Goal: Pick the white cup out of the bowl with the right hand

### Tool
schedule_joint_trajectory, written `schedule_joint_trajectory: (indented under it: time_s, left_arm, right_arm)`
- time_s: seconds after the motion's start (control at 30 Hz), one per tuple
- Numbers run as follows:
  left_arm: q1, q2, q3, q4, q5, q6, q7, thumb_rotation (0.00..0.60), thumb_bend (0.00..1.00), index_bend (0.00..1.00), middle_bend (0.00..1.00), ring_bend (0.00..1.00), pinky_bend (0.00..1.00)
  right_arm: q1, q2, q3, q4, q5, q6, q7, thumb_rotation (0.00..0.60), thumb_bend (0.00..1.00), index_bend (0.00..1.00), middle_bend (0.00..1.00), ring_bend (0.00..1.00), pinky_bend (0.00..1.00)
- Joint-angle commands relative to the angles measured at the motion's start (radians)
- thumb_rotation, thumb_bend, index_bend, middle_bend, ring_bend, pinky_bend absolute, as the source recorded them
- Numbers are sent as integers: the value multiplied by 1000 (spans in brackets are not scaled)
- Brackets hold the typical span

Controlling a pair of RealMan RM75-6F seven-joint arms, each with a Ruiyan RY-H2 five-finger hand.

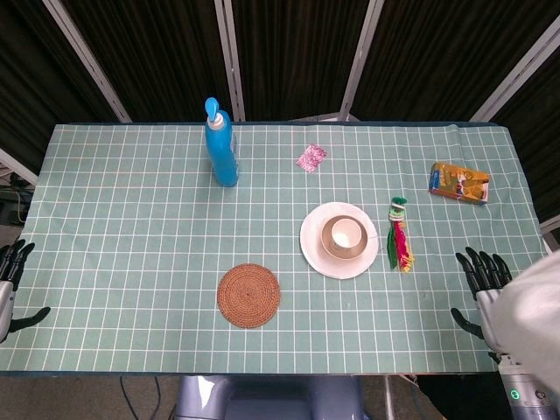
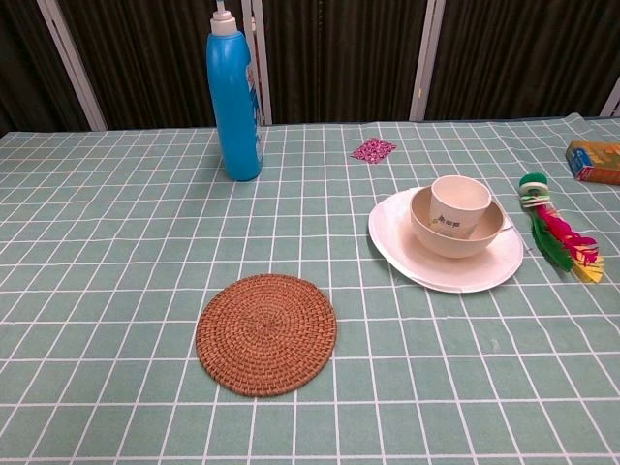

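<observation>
White cup (image 2: 459, 204): upright inside the bowl (image 2: 431, 237), which sits on a plate (image 2: 392, 237) right of table centre, rim exposed for a grasp from above.
Right hand (image 1: 484, 278): at four o'clock from the bowl, well apart, fingers spread, empty.
Left hand (image 1: 12, 267): at the table's left edge, at eight o'clock from the bowl, empty, idle.

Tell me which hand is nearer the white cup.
Right. The right hand rests open at the table's right edge, right of the white cup in its bowl. The left hand sits at the far left edge, much farther away.
</observation>
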Motion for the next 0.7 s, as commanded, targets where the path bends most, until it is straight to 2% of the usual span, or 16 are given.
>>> schedule_joint_trajectory:
  time_s: [0.03,0.33,0.53,0.6,0.7]
  left_arm:
    - [0,0,0,0,0,0,-1,600,0,0,0,0,0]
    - [0,2,-4,2,-3,1,-9,600,0,0,0,0,0]
    - [-2,3,-7,6,-10,-4,-18,600,0,0,0,0,0]
    - [-1,5,-7,7,-10,-4,-21,600,0,0,0,0,0]
    - [0,7,-8,7,-12,-3,-27,600,0,0,0,0,0]
  right_arm:
    - [0,-1,0,0,0,-1,0,600,143,0,0,0,0]
    - [6,-1,1,-8,-2,-8,-9,600,143,0,0,0,0]
    - [59,-28,34,-44,14,-65,-38,600,142,3,0,0,0]
    - [89,-51,58,-52,26,-90,-61,600,143,45,0,0,0]
    - [140,-99,99,-59,54,-127,-113,600,163,192,1,0,0]
